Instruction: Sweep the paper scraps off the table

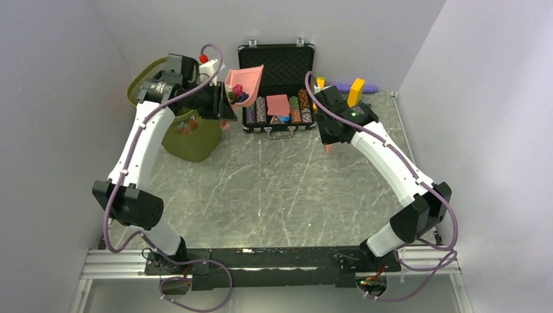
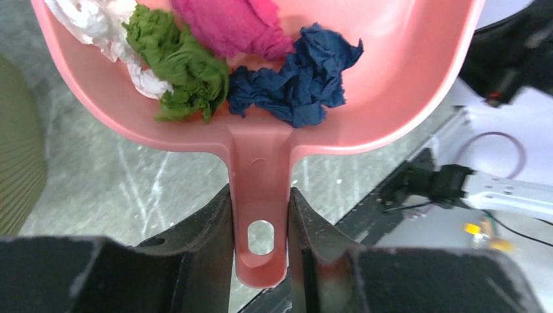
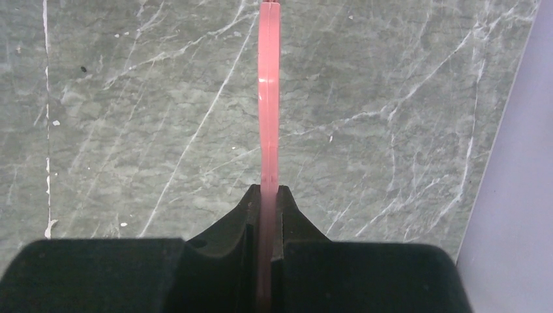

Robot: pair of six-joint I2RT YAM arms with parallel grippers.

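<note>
My left gripper [image 1: 225, 109] is shut on the handle [image 2: 261, 189] of a pink dustpan [image 1: 248, 79], held raised at the back of the table next to the olive bin [image 1: 192, 140]. In the left wrist view the gripper [image 2: 261, 222] clamps the handle, and the pan [image 2: 404, 78] holds green [image 2: 182, 65], magenta [image 2: 235, 26], dark blue [image 2: 293, 81] and white [image 2: 91, 19] paper scraps. My right gripper [image 1: 327, 140] is shut on a thin flat pink tool [image 3: 269, 98], seen edge-on above the bare marble table [image 3: 130, 98]. I see no loose scraps on the table [image 1: 274, 182].
An open black case [image 1: 277, 59] with stacked poker chips [image 1: 261, 111] stands at the back centre, with a pink flat piece [image 1: 278, 103] on it. Yellow bricks [image 1: 356, 91] stand behind the right arm. White walls close in both sides. A metal rail [image 1: 274, 261] runs along the near edge.
</note>
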